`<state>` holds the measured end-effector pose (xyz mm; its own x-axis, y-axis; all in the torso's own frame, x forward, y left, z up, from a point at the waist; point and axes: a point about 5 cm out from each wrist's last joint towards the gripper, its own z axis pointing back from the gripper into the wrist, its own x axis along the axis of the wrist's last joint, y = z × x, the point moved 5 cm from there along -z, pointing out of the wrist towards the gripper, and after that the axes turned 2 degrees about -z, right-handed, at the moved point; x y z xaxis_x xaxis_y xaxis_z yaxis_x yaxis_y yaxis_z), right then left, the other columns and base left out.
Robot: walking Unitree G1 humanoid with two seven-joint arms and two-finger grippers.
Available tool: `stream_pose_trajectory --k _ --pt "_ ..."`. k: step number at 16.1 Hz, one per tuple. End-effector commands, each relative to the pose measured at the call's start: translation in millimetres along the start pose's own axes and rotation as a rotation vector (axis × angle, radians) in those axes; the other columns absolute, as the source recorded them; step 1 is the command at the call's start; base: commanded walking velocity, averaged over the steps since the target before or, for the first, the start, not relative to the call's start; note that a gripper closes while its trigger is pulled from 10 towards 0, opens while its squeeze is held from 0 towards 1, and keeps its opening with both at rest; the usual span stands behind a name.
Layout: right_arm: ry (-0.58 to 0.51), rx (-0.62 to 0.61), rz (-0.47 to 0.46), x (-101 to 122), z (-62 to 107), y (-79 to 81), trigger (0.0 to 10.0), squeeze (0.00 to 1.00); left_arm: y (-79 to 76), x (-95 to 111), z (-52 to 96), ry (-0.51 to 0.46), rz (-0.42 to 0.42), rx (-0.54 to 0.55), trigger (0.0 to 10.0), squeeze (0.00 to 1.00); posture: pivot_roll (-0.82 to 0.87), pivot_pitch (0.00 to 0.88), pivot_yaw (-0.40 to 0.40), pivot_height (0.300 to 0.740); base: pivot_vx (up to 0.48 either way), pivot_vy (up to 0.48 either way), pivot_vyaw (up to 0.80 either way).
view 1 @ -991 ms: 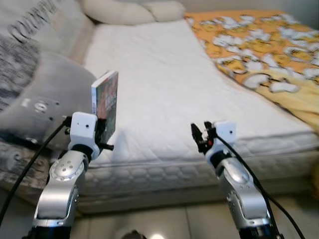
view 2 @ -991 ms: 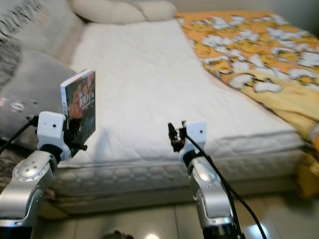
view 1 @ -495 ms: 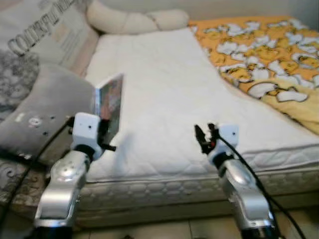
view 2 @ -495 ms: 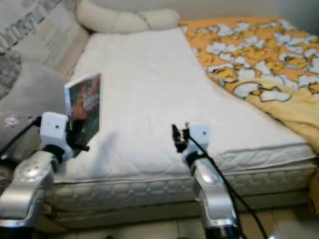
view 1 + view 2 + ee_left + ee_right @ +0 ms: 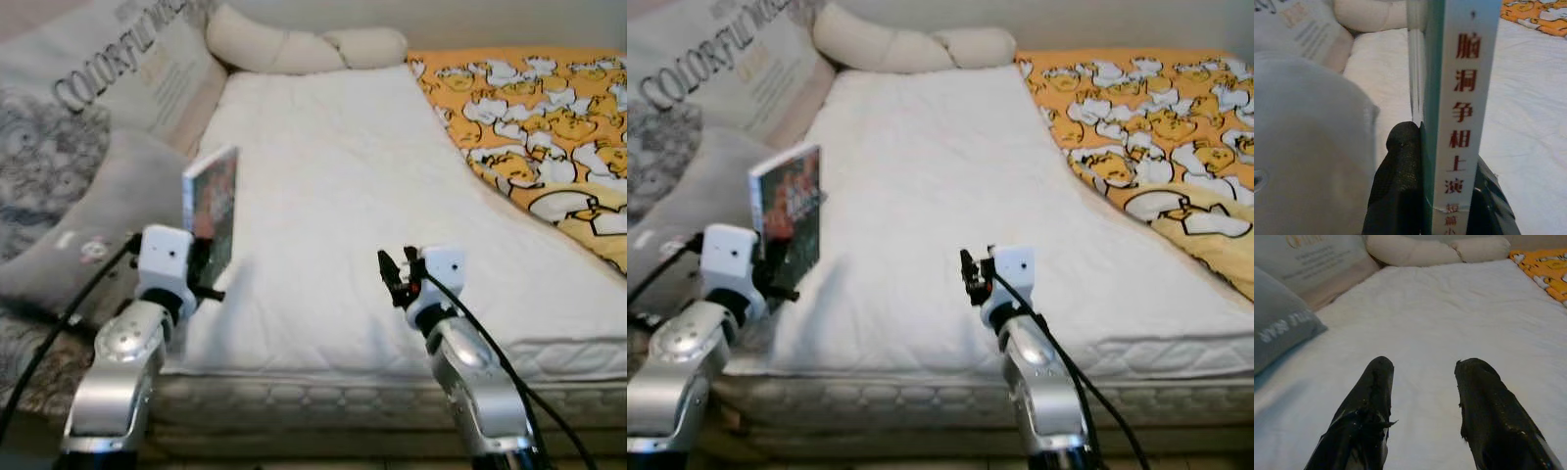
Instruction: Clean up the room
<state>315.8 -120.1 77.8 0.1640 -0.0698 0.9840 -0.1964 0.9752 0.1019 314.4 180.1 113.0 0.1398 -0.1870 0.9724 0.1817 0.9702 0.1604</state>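
Observation:
My left gripper [image 5: 203,262] is shut on a book [image 5: 211,208] that stands upright over the left front corner of the bed. In the left wrist view the book's white spine [image 5: 1459,98] with red characters sits clamped between the two black fingers [image 5: 1398,186]. My right gripper [image 5: 396,276] is held up over the front edge of the white mattress [image 5: 343,186], open with nothing between its fingers [image 5: 1369,406].
A grey cushion [image 5: 93,230] and a printed pillow [image 5: 118,88] lie on the bed's left side. A cream knotted pillow [image 5: 304,47] rests at the head. An orange and yellow patterned blanket [image 5: 539,117] covers the right side.
The camera has moved toward the bed and tilted up, so more of the pillows shows. Both arms keep their pose, and the book stays in the left gripper.

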Motion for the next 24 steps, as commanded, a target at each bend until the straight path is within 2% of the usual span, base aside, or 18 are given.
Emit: stream_pose_trajectory --k 1,6,10,11,13,15,16,18,20,22,24 --pt "-0.018 -0.002 0.006 6 -0.3 -1.3 10.0 0.00 -1.6 12 1.2 -0.045 -0.013 -0.010 10.0 0.00 0.01 0.000 0.043 0.740 0.341 0.000 0.00" --pt "-0.014 -0.010 0.005 6 1.4 -2.9 10.0 0.00 -6.4 12 -0.4 -0.044 -0.008 -0.037 10.0 0.00 0.01 0.000 0.047 0.740 0.340 0.000 0.00" --pt "-0.010 -0.017 0.007 6 4.3 -6.6 10.0 0.00 -17.0 7 0.9 -0.029 0.015 -0.092 10.0 0.00 0.00 0.000 0.040 0.740 0.328 0.000 0.00" --pt "-0.005 -0.006 0.017 6 5.1 -6.4 10.0 0.00 -21.7 4 2.4 -0.023 0.051 -0.119 10.0 0.00 0.00 0.000 0.035 0.740 0.000 0.000 0.00" --pt "0.004 0.050 0.037 6 5.7 -4.2 10.0 0.00 -25.4 -1 2.1 0.011 0.060 -0.160 10.0 0.00 0.00 0.000 0.032 0.740 0.000 0.000 0.00" --pt "0.000 0.074 0.027 12 6.0 -9.0 10.0 0.00 -26.8 -2 -3.1 0.040 0.099 -0.213 10.0 0.00 0.00 0.000 0.030 0.740 0.000 0.000 0.00" --pt "0.007 0.078 0.045 13 5.8 -14.0 10.0 0.00 -29.0 -3 -7.9 0.063 0.096 -0.259 10.0 0.00 0.00 0.000 0.031 0.740 0.000 0.000 0.00" --pt "0.013 0.088 0.048 15 6.1 -17.1 10.0 0.00 -30.7 -5 -12.4 0.091 0.075 -0.284 10.0 0.00 -0.01 0.000 0.032 0.740 0.000 0.000 0.00" --pt "0.028 0.153 0.065 19 8.5 -23.2 10.0 0.00 -43.0 -1 -28.4 0.121 0.220 -0.356 10.0 0.00 -0.01 0.000 0.029 0.740 0.000 0.000 0.00" --pt "0.040 0.204 0.066 23 11.1 -26.2 10.0 0.00 -51.7 0 -36.8 0.138 0.261 -0.412 10.0 0.00 -0.02 0.000 0.029 0.740 0.000 0.000 0.00" --pt "0.070 0.299 0.066 27 17.3 -28.7 10.0 0.00 -69.8 -2 -46.4 0.216 0.367 -0.523 10.0 0.00 -0.03 0.000 0.030 0.740 0.000 0.000 0.00"
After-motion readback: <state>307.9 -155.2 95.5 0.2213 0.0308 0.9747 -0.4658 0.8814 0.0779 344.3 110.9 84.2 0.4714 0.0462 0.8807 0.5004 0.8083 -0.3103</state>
